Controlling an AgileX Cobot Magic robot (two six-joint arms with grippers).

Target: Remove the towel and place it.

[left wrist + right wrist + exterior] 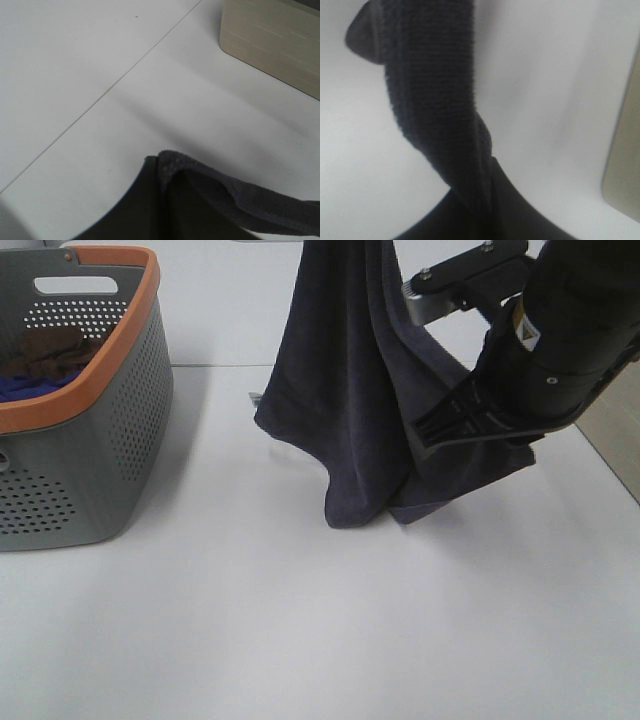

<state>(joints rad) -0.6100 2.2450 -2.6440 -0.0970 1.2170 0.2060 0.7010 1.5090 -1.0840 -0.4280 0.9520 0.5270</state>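
Left claw [161, 175] and right claw [485, 192] are both closed on the towel [340, 390]; you see it hanging, lower folds clear of the white worktop [300, 640].

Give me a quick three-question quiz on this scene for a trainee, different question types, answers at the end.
1. True or false: the towel lies spread flat on the table.
2. The basket has a rim that is: A green, B orange, C white.
3. What colours are the two cloths in the basket?

Key
1. False: it hangs bunched above the table.
2. B.
3. A brown cloth and a blue cloth.
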